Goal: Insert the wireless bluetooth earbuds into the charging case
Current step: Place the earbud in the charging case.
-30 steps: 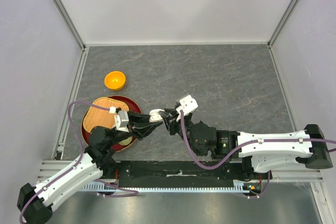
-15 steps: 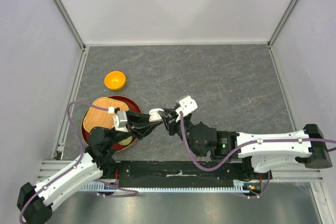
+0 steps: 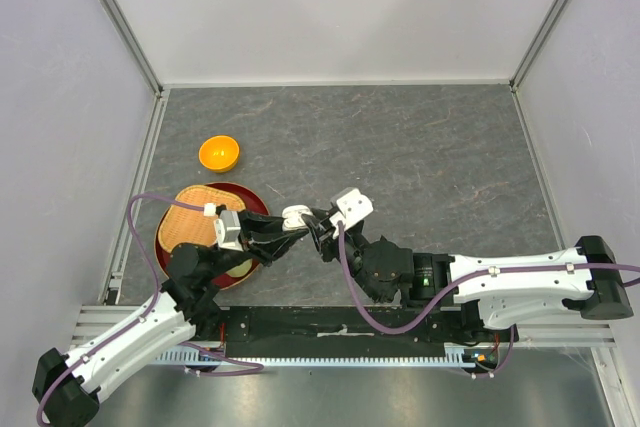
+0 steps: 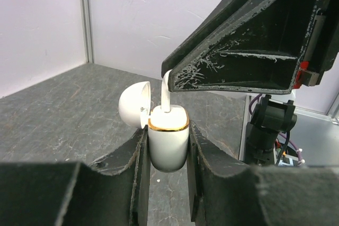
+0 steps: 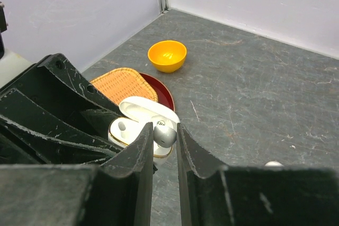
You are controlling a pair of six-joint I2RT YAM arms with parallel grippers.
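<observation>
My left gripper is shut on the white charging case with a gold rim and holds it upright above the table, lid open. In the left wrist view the case sits between my fingers. My right gripper is shut on one white earbud right over the case. The earbud's stem points down into the case's opening, under the right gripper's finger. One socket of the case shows empty in the right wrist view. The other earbuds are out of view.
An orange bowl stands at the back left. A woven tray lies on a dark red plate under my left arm. A small white object peeks past the right finger. Pale walls ring the table.
My right gripper with the earbud has barely moved. The left gripper with the case has barely moved.
</observation>
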